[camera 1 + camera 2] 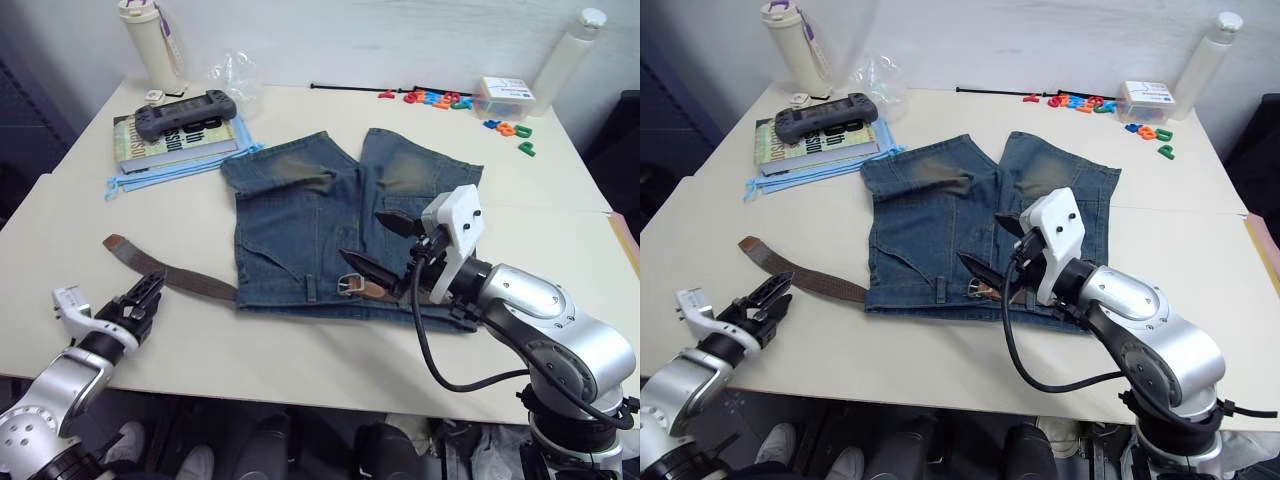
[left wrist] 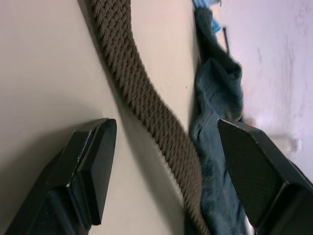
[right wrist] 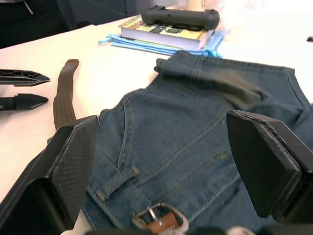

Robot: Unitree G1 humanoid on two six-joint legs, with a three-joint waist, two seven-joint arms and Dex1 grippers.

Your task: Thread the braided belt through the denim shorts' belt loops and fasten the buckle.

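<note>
Left gripper (image 1: 148,292) open, at the belt's (image 1: 190,281) 9 o'clock side, not touching. Close on the strap and feed it toward 3 o'clock, flat, through the loops (image 1: 313,290). Shorts (image 1: 330,225) at table centre. Buckle (image 1: 351,284) at waistband middle. Right gripper (image 1: 385,245) open above it. Belt path under the denim hidden; remaining loops hard to make out.

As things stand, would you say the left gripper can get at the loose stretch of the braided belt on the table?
Probably yes. The left gripper is open beside the braided belt, which lies flat and uncovered on the bare table between its fingers, with nothing in the way.
</note>
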